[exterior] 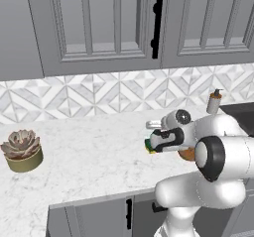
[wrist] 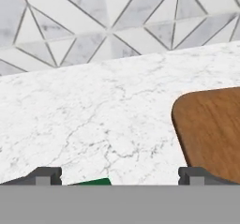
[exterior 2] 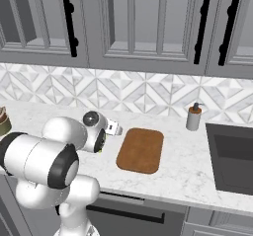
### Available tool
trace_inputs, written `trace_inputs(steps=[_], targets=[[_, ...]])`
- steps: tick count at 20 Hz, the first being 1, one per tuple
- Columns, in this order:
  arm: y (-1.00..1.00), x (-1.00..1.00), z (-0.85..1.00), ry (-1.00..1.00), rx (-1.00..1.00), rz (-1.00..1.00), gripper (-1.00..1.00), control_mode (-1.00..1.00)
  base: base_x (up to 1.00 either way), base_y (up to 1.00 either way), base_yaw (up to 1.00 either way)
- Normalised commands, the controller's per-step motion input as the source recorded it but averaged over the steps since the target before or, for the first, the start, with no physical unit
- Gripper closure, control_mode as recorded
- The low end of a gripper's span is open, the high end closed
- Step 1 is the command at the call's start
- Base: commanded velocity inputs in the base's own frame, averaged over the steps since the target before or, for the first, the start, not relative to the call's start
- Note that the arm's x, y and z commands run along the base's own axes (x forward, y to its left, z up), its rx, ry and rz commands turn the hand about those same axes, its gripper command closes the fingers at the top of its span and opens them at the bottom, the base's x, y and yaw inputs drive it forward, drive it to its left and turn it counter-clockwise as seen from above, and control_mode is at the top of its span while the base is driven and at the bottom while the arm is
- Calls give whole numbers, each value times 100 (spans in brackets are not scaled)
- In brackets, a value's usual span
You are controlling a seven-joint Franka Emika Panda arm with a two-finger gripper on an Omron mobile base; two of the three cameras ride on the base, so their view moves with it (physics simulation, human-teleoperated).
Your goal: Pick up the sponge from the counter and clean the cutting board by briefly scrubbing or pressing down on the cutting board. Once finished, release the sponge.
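The sponge (exterior: 148,146), green over yellow, lies on the white marble counter (exterior: 89,156) just left of the cutting board. In the hand view only a green sliver of the sponge (wrist: 92,182) shows, low between my fingertips (wrist: 47,175). My gripper (wrist: 121,176) is open, its jaws wide apart around that sliver, with the hand tilted toward the backsplash. In the left base view the gripper (exterior: 152,143) sits right at the sponge. The reddish-brown cutting board (exterior 2: 141,149) lies flat to the right of the hand; the cutting board (wrist: 211,134) also fills the right of the hand view.
A potted succulent (exterior: 21,150) stands at the counter's left. A soap dispenser (exterior 2: 193,117) stands by the backsplash, next to the dark sink (exterior 2: 232,156) on the right. Grey wall cabinets hang above. My own arm (exterior 2: 44,161) covers the counter's front left.
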Motion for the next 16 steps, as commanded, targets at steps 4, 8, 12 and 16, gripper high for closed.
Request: trace_inputs(steps=[4,8,12,16], targets=[[-41,-14,51,5,0,-4,-100,-100,0,0,0],[-41,-25,33,2,0,-1,-100,-100,0,0,0],[-37,-35,21,0,0,0,-100,-100,0,0,0],[-28,-25,23,0,1,0,-100,-100,0,0,0]])
